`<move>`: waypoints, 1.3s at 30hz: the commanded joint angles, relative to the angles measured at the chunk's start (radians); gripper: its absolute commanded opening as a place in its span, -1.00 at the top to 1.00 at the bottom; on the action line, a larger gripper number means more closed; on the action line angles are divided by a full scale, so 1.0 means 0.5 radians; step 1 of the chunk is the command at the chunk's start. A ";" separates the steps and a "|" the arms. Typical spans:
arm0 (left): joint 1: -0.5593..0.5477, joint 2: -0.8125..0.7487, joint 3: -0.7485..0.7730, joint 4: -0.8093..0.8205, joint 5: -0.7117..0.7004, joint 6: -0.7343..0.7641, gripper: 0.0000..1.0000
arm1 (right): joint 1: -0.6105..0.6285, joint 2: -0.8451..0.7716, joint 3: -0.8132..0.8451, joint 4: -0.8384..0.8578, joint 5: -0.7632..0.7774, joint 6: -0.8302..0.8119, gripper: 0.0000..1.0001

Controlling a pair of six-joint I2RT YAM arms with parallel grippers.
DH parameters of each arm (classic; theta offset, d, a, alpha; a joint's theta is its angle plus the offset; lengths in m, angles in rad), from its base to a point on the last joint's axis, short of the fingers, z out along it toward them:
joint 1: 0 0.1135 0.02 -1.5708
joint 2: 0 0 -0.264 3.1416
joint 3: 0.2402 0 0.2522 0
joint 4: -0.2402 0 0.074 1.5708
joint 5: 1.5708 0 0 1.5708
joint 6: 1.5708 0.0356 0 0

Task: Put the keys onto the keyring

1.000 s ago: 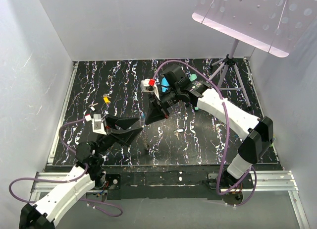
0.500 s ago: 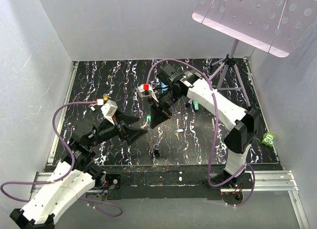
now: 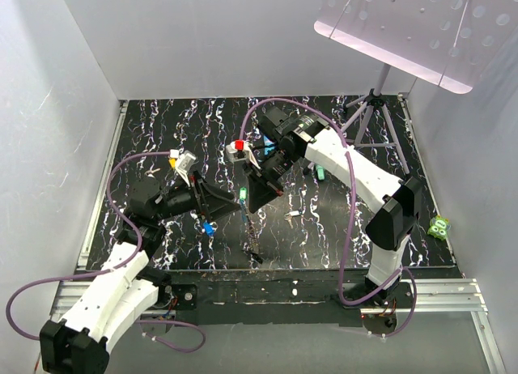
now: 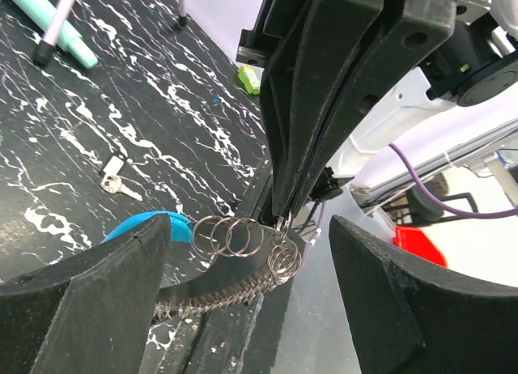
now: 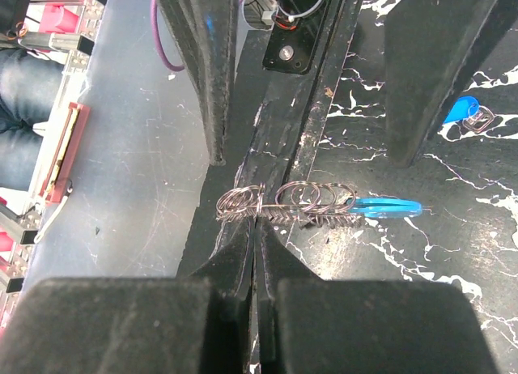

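Keyring: the keyring (image 5: 312, 206), a loop of bright blue curved band, grey wire rings and coiled chain, is hanging in the air from the right arm, dangling toward the near edge of the black white-veined table (image 3: 162, 123).
Right gripper: the right gripper (image 5: 255, 232) is pinching a wire ring near one end of the row, its fingers pressed tight together.
Left gripper: the left gripper (image 4: 249, 228) is waiting with its fingers spread wide, one on either side of the rings, touching nothing that I can see.
Which way it lies: the row of rings is running crosswise to the right fingers, with the blue band at the end away from the pinch. From the left wrist it is sitting right between the spread fingers, so I'm judging the left arm to be the free one.
Keys: a small blue-headed key (image 3: 208, 227) is lying on the table just beside the left fingers. A tiny pale key (image 3: 293, 215) is lying nearer the right arm. Both are lying apart from the loop, and I cannot tell of any key threaded on it.
Room: I'm reading the near edge as the tight side, since the loop is hanging close to it. The back of the table is offering more room.
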 commanded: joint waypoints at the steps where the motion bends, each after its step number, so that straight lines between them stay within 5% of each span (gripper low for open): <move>1: 0.028 0.045 -0.009 0.299 0.240 -0.213 -0.52 | 0.007 -0.043 0.015 -0.039 -0.115 -0.021 0.97; 39: -0.122 0.325 0.237 -0.146 0.363 0.204 0.22 | 0.010 0.098 0.113 -0.064 -0.171 0.034 0.97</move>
